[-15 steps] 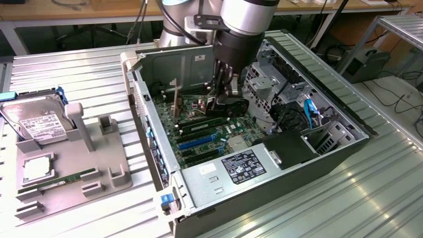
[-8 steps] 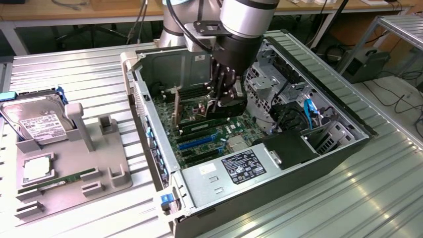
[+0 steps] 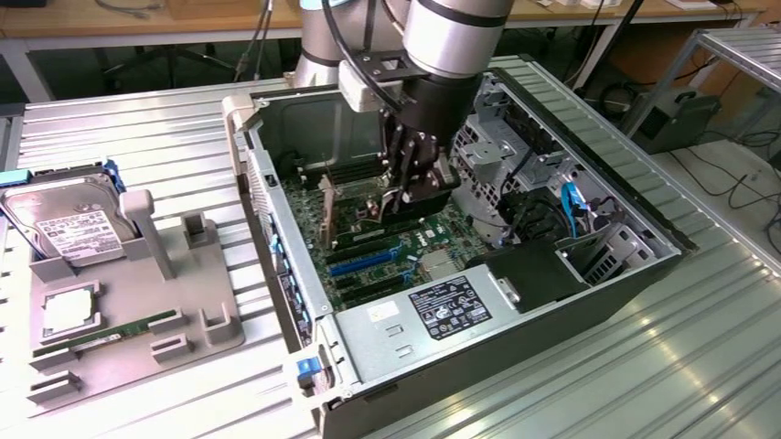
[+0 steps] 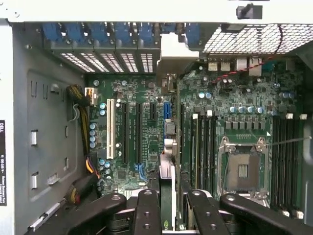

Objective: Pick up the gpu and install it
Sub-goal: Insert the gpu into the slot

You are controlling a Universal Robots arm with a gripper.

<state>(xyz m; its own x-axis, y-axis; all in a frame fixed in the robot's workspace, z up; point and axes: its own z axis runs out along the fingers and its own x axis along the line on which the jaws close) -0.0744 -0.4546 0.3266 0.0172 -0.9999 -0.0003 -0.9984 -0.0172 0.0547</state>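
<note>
Gripper: your gripper is down inside the computer case. In the exterior view it sits at 12 o'clock of the power supply.
Grip: the fingers are drawn in narrow, one on each face of the graphics card, so you have hold of it.
Graphics card: it stands on edge between the fingers, over the motherboard, and runs parallel to the long slots. You cannot tell whether its lower edge sits in a slot.
White slot: well apart from the card, on one side of it.
Processor socket: on the card's other side, with memory slots between them.
Holder tray: on the metal table, at 9 o'clock of the case in the exterior view.
Hard drive: upright at the tray's 11 o'clock corner.
Memory stick: lying near the tray's 6 o'clock edge.
</note>
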